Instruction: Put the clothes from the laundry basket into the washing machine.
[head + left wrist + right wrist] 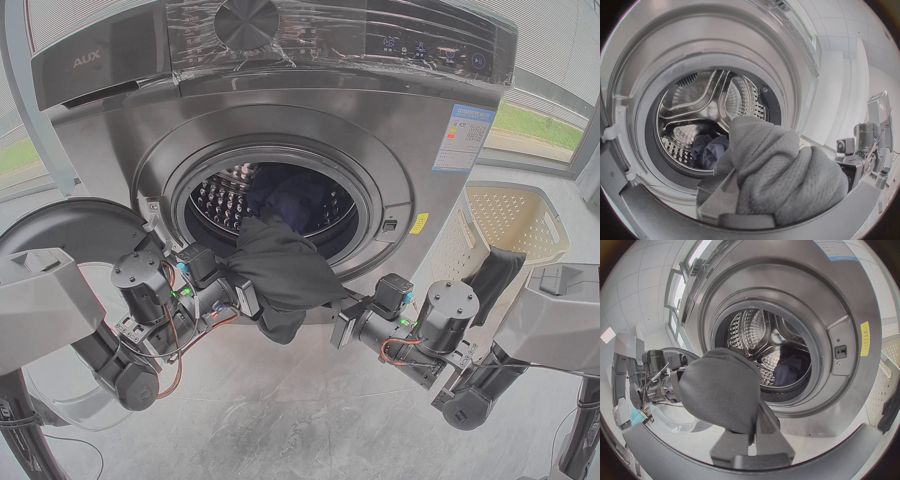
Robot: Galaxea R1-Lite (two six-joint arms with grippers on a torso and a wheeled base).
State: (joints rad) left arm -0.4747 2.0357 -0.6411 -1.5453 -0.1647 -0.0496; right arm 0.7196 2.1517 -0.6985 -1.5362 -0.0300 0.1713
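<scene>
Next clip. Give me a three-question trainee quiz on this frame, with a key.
1. True or false: the washing machine door is shut.
2. Where is the black garment that the right gripper pinches? A) on the floor B) draped over the lower lip of the drum opening C) on top of the machine
3. What hangs over the rim of the laundry basket?

Key: 1 false; 2 B; 3 another dark piece of clothing.
</scene>
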